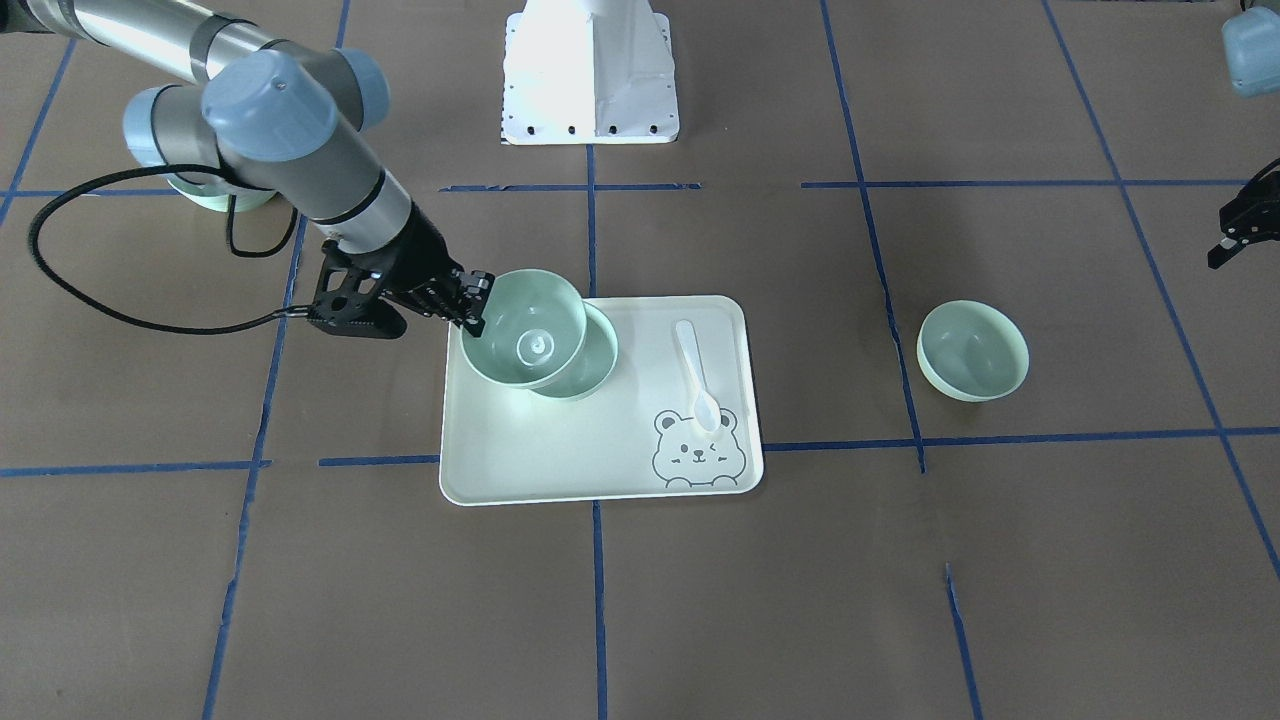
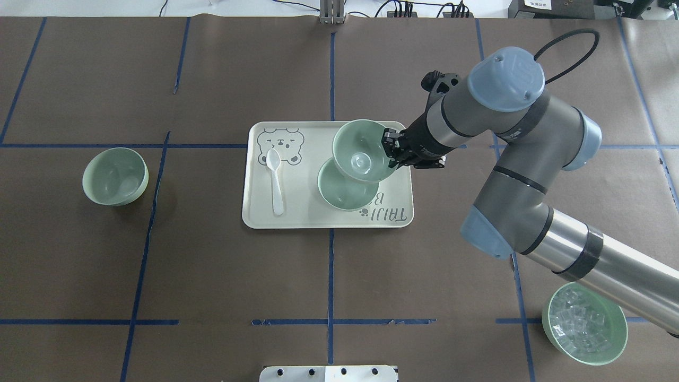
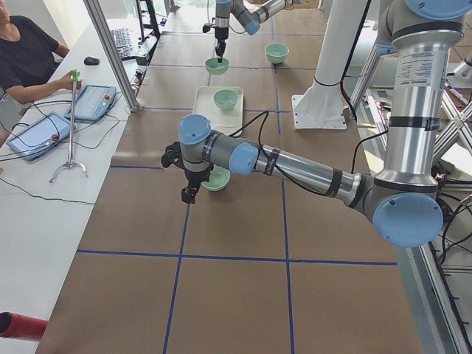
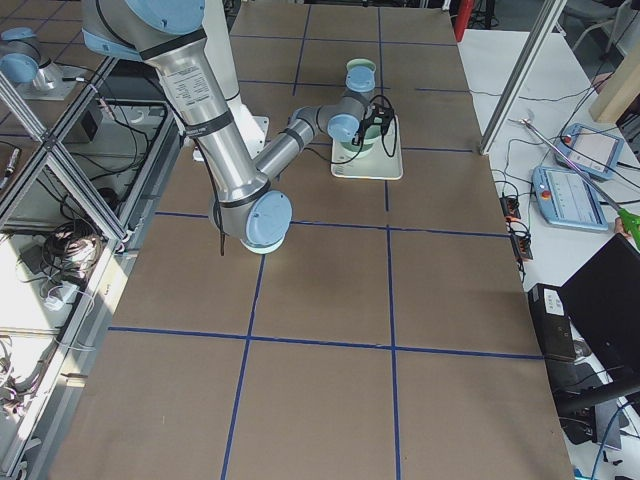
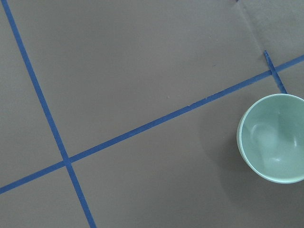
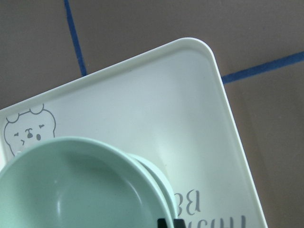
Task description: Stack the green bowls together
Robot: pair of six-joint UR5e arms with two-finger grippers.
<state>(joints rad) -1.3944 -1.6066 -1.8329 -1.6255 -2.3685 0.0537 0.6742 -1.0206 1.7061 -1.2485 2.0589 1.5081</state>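
My right gripper (image 1: 478,300) (image 2: 390,146) is shut on the rim of a pale green bowl (image 1: 525,325) (image 2: 360,151) and holds it just above, and partly off centre over, a second green bowl (image 1: 592,372) (image 2: 342,193) that sits on the bear-print tray (image 1: 540,460) (image 2: 307,215). The right wrist view shows the held bowl (image 6: 71,185) over the lower bowl's rim (image 6: 159,175). A third green bowl (image 1: 972,350) (image 2: 115,176) (image 5: 274,137) stands alone on the table. My left gripper (image 1: 1240,225) hovers near it, only partly in view; it is open.
A white spoon (image 1: 697,375) (image 2: 275,180) lies on the tray beside the bear print. A green bowl of clear ice-like cubes (image 2: 584,322) stands under my right arm towards the table's back. The white robot base (image 1: 590,80) is behind the tray.
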